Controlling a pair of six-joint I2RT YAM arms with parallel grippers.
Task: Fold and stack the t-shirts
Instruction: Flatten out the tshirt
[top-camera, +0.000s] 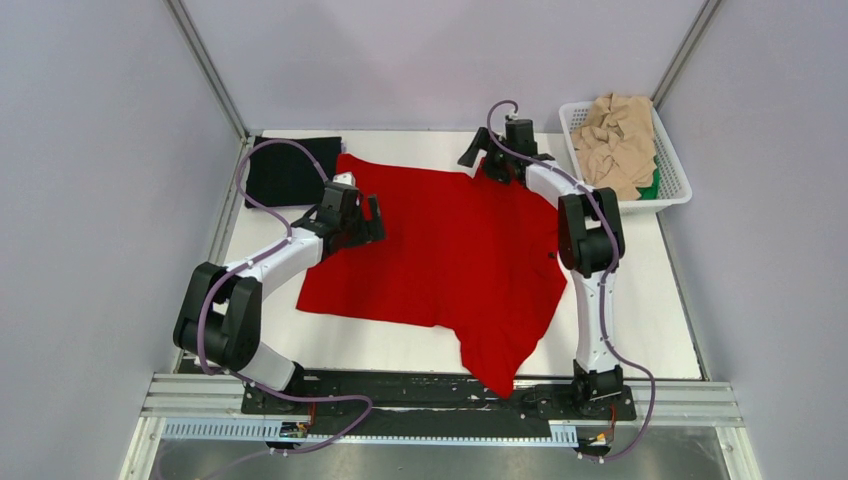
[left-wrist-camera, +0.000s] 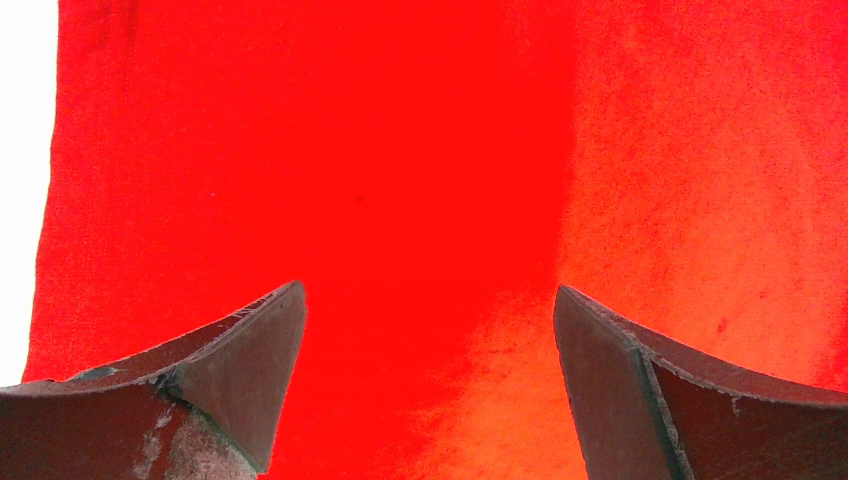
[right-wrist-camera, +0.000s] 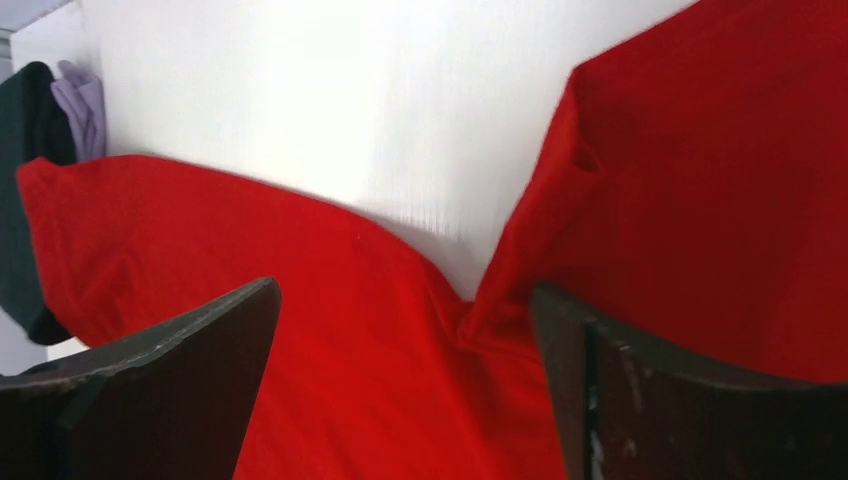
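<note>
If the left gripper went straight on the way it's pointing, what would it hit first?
Most likely the red t-shirt: the left gripper points its open jaws onto the spread cloth, with nothing in between. How far above the cloth it is remains unclear.

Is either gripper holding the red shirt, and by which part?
Nothing is held. Both the left gripper and right gripper stand open over the spread red cloth t-shirt.

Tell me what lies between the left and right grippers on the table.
Only the red t-shirt: the top view shows its spread cloth filling the stretch from the left gripper to the right gripper, with nothing else on it.
</note>
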